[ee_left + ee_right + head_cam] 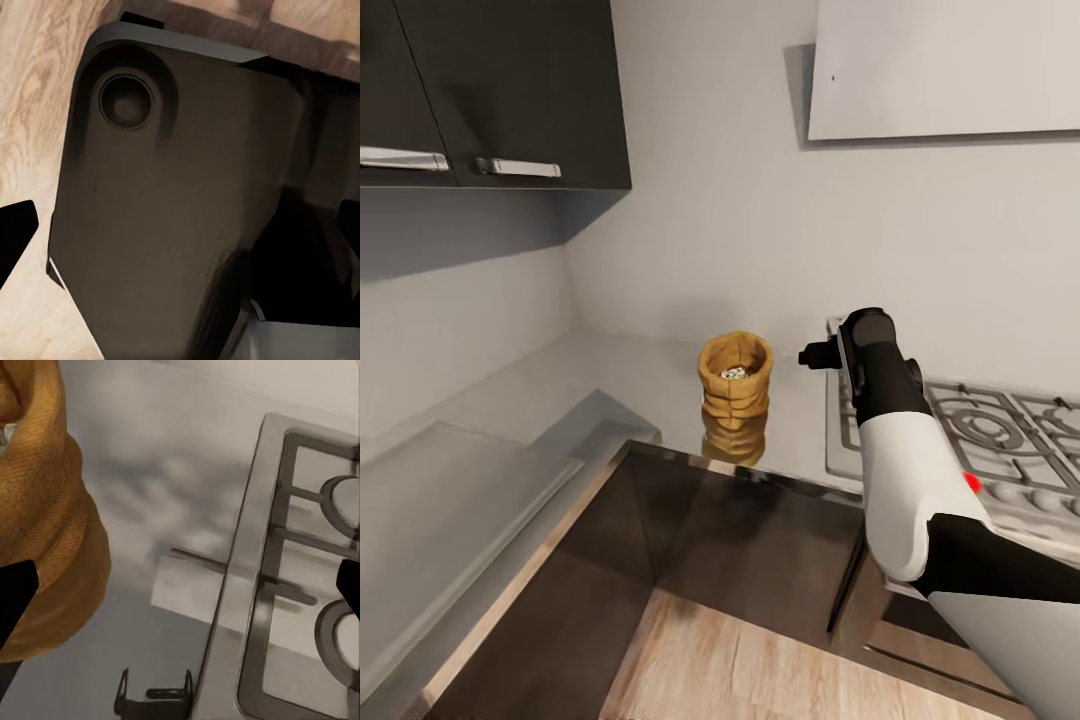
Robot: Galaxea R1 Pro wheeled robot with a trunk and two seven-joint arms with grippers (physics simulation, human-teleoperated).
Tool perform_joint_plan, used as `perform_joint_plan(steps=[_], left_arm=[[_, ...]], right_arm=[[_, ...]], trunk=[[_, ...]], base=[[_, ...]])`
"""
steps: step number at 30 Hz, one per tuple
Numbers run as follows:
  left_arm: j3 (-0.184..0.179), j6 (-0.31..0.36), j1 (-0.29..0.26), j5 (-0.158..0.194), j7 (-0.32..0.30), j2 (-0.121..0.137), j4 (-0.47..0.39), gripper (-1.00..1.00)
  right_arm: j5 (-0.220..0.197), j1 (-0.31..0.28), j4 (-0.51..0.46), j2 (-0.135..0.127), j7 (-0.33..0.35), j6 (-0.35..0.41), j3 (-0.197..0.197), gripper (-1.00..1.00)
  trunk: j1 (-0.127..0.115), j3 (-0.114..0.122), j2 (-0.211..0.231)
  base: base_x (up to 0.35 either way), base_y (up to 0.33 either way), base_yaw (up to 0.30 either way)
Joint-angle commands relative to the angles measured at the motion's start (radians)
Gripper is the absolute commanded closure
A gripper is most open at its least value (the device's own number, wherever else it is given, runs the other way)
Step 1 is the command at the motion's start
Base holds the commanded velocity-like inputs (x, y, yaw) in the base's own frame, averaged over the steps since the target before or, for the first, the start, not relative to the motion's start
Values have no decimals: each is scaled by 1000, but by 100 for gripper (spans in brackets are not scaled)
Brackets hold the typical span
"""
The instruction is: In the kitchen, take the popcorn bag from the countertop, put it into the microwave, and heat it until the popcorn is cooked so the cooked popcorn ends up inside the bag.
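Popcorn bag (735, 384) is standing upright on the table (630, 380), at nine o'clock of the hob (980, 430). Right hand (818, 354) is hovering just beside it at three o'clock, spread wide with nothing held; left hand's opening I cannot tell.

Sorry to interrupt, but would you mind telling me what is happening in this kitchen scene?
A simulated two-armed robot is reaching for the popcorn bag, which stands upright on the countertop beside the gas hob, kernels visible at its open top. The right arm is stretched out toward it, with the right pincer just to the bag's side and not yet touching it. Its fingertips sit far apart in the wrist view, so it looks open. Nothing has been picked up yet.
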Motion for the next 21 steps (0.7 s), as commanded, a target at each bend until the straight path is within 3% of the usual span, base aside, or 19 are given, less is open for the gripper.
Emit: perform_joint_plan(steps=[1, 14, 21], left_arm=[[1, 5, 0, 6, 3, -1, -2, -100], [1, 6, 0, 7, 3, -1, -1, -100], [0, 7, 0, 6, 2, -1, -1, -100]], right_arm=[[9, -1, -2, 1, 10, 2, -3, -100], [6, -1, -42, 1, 10, 2, 0, -100], [5, -1, -43, 1, 11, 2, 0, -100]], trunk=[[0, -1, -1], [0, -1, -1], [0, -1, -1]], base=[[0, 0, 80], [2, 1, 6], [163, 122, 0]])
